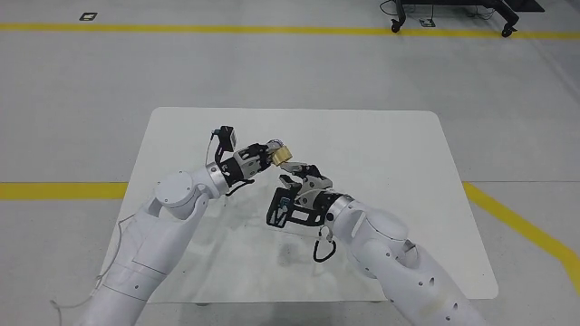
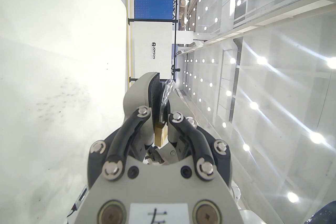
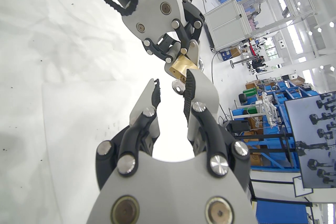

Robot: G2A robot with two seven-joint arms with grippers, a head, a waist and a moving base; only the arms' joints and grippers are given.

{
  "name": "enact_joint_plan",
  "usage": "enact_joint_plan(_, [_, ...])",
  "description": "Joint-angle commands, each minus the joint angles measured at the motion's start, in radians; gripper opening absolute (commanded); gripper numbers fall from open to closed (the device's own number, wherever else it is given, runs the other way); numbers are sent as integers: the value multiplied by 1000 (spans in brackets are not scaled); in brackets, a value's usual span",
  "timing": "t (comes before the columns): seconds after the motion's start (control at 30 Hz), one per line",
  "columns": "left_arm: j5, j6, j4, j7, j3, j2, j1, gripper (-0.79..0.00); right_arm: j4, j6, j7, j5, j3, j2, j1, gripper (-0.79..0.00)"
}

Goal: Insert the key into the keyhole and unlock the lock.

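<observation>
1. The left gripper (image 1: 270,156) holds its jaws pinching a small brass padlock (image 3: 182,66) above the white table's (image 1: 399,145) middle.
2. A silver key (image 3: 178,86) sticks from it.
3. The right gripper (image 3: 173,79) has its jaws spread, just beside the key.

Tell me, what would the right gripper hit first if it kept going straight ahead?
Probably the silver key head just ahead of the right gripper, sticking from the brass padlock in the left gripper; depth unclear.

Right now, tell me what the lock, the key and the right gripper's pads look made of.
The lock looks like brass: yellow, with a softly brushed metal sheen. The key is silvery metal, perhaps plated steel, polished with bright glints. The right gripper has pads that are black, ridged and matte, probably rubber.
</observation>
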Motion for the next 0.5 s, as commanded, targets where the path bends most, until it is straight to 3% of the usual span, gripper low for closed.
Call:
enact_joint_plan(0.0, [0, 0, 2, -2, -1, -1, -1, -785, 6, 1, 7, 1, -2, -2, 6, -514])
enact_joint_plan(0.07, [1, 2, 3, -4, -1, -1, -1, -785, 12, 0, 15, 1, -3, -5, 12, -576])
enact_joint_plan(0.13, [3, 4, 4, -6, -2, -2, -2, -785, 16, -4, 24, -2, -6, -7, 19, -760])
enact_joint_plan(0.17, [3, 4, 4, -7, -3, -2, -2, -785, 18, -4, 26, -2, -9, -9, 22, -785])
enact_joint_plan(0.47, [12, 1, 1, -16, -7, -4, 0, -785, 25, 11, 3, 84, 13, -17, 18, -785])
